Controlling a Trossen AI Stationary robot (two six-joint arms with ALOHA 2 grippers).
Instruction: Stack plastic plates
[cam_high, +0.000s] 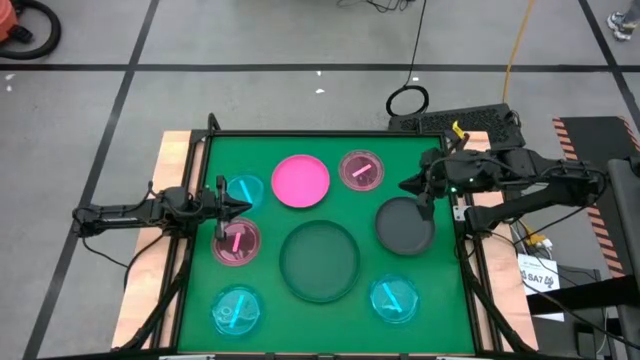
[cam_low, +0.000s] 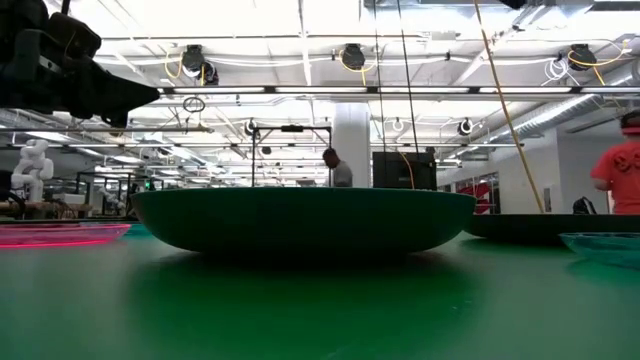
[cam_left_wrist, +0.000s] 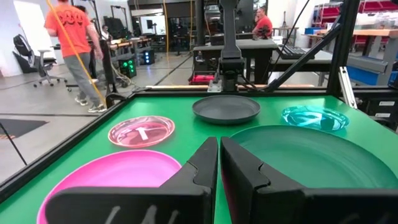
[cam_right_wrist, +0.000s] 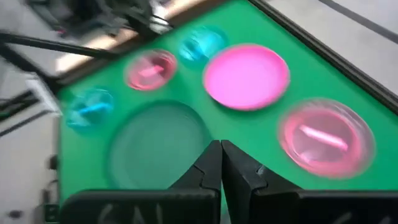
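Note:
Eight plates lie flat and apart on the green mat. They are a dark green one (cam_high: 319, 261), a black one (cam_high: 405, 226), a hot pink one (cam_high: 300, 181), two small translucent pink ones (cam_high: 361, 170) (cam_high: 237, 241) and three small cyan ones (cam_high: 243, 190) (cam_high: 237, 310) (cam_high: 394, 299). My left gripper (cam_high: 240, 208) (cam_left_wrist: 219, 152) is shut and hovers between the far-left cyan plate and the left pink plate. My right gripper (cam_high: 410, 187) (cam_right_wrist: 221, 152) is shut and hangs above the mat just beyond the black plate's far rim. In the low view the dark green plate (cam_low: 305, 220) fills the middle.
A black frame (cam_high: 330, 135) runs around the mat, with wooden table edges (cam_high: 175, 150) outside it. People stand in the room beyond the table (cam_left_wrist: 71, 37). Bare mat shows between the hot pink plate and the dark green plate (cam_high: 300, 218).

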